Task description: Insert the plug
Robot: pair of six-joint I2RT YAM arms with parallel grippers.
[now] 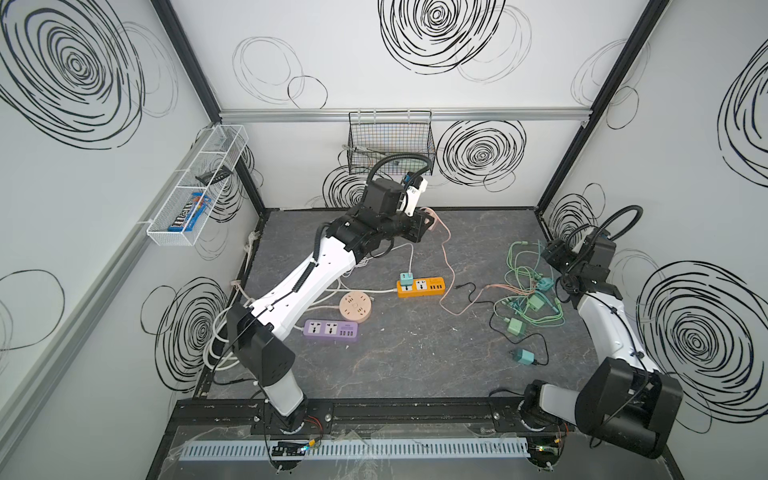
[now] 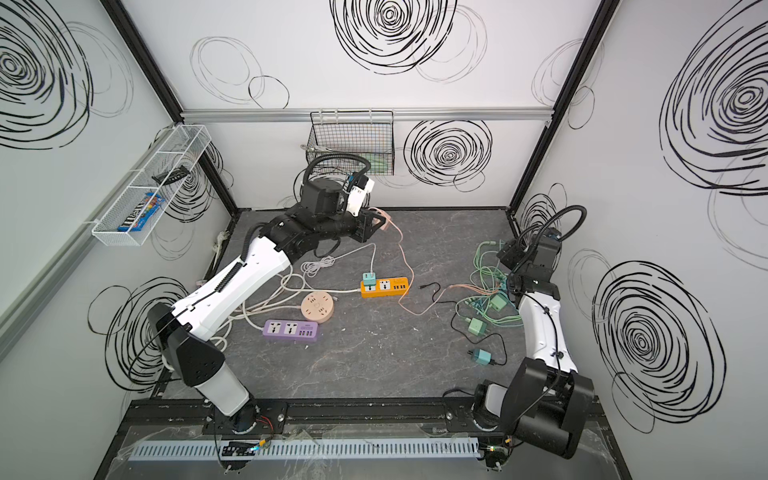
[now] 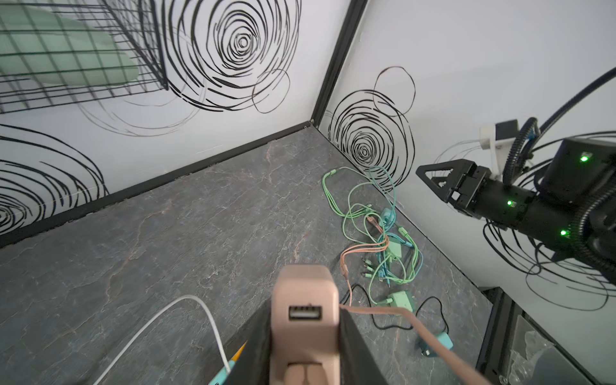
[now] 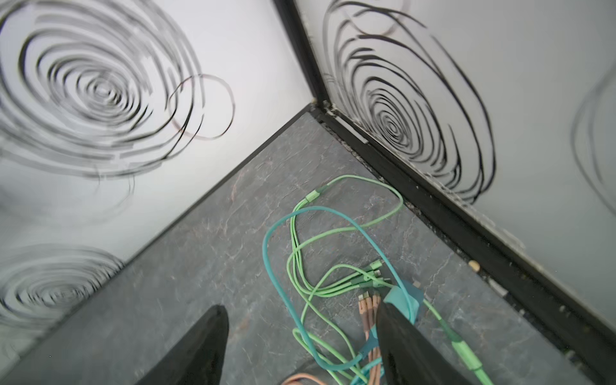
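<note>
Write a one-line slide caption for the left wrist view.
Left gripper holds a pink charger, USB port facing the camera, with tangled cables beyond on the grey table.

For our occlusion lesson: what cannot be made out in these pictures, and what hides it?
Prongs of the pink plastic charger: unseen in the left wrist view, behind the left arm in both top views.
Pale green object in the black wire basket: blurred, cut by the left wrist view's edge.
Dark item in the white wire shelf: too small in both top views.
</note>
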